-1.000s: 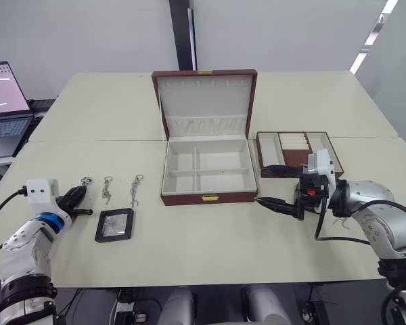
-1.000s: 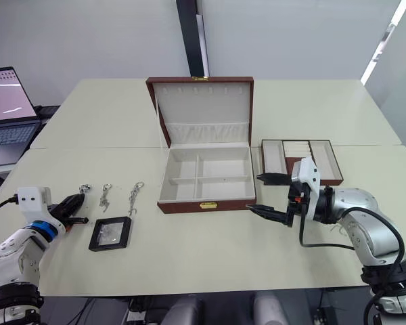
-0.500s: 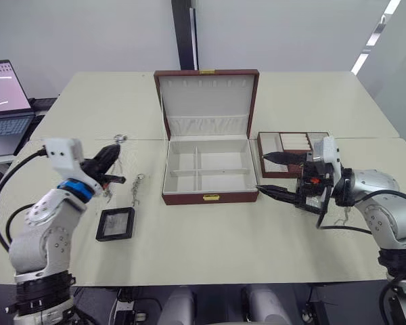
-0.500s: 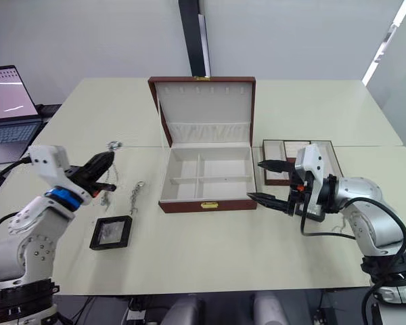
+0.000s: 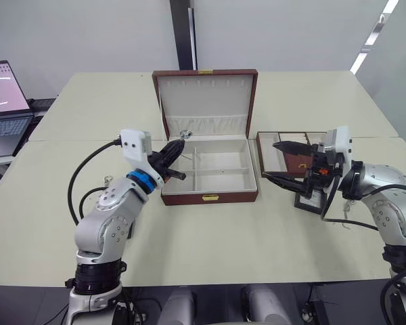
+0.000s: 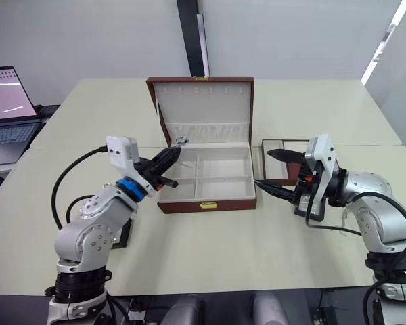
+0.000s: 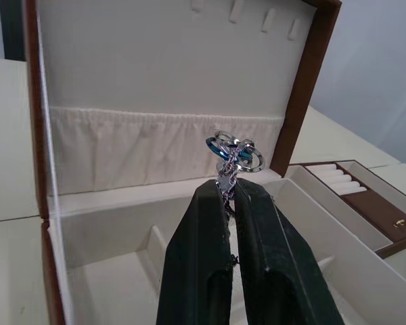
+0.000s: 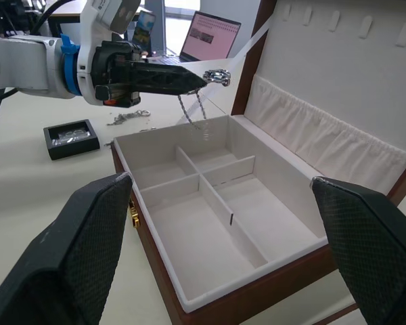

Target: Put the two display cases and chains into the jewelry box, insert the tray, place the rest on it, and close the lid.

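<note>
The jewelry box (image 5: pixel 210 197) stands open mid-table, its lid (image 5: pixel 204 101) upright behind the cream compartments. My left gripper (image 5: pixel 178 147) is shut on a silvery chain (image 7: pixel 233 150) and holds it above the box's left rear compartment; the chain dangles from the fingertips (image 8: pixel 189 81). A display case (image 8: pixel 71 135) and more chains (image 8: pixel 125 118) lie on the table left of the box, partly behind my left arm. The tray (image 5: pixel 262 152) sits to the right of the box. My right gripper (image 5: pixel 271 160) hovers open in front of the tray, pointing at the box.
A laptop (image 5: pixel 3 101) stands open on the neighbouring table at far left. A dark pillar (image 5: pixel 183 34) rises behind the table. Cables hang from both arms.
My left arm has lifted a chain off the table's left side and carried it right, to above the box. My right gripper has drawn back a little toward the tray, still open.
</note>
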